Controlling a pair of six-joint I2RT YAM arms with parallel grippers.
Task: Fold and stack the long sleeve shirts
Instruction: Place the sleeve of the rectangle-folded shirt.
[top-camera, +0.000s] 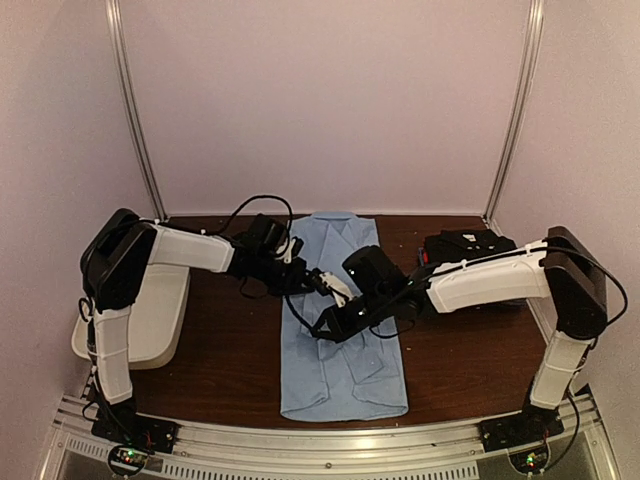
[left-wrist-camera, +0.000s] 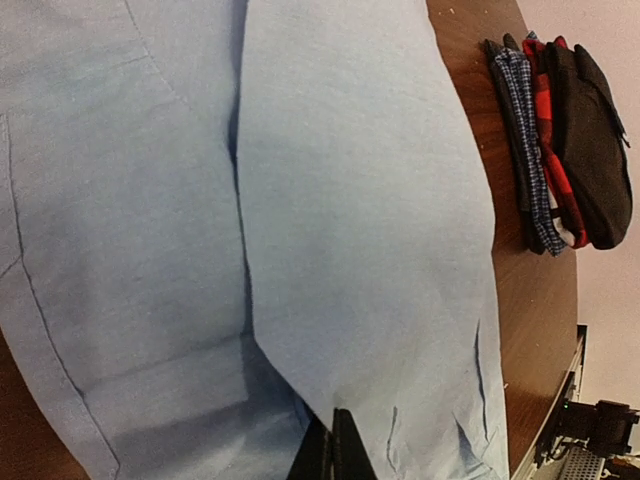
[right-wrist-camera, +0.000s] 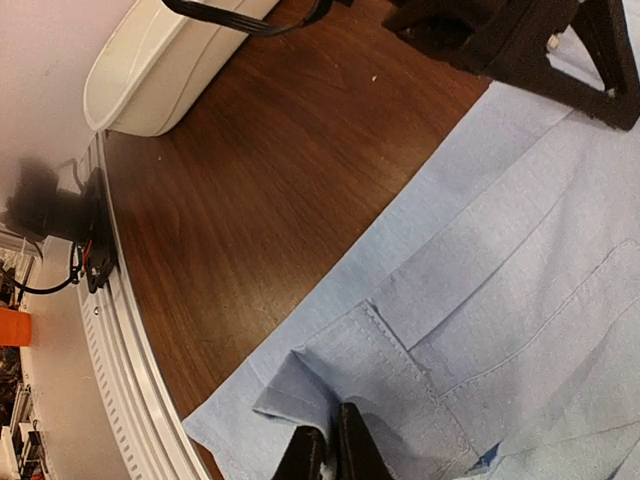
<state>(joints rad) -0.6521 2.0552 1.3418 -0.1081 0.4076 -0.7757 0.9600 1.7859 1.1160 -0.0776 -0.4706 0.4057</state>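
Pinched by left claw (left-wrist-camera: 333, 445), the light blue shirt (top-camera: 345, 380) was best folded slowly, kept taut.

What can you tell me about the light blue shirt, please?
The shirt is light blue woven cloth, lying flat and lengthwise on the table, collar toward the far edge, hem at the near edge. A sleeve with its cuff lies folded along the body. The left hand is shut on a fold of it and the right hand is opening. It lies apart from the stack and tub.
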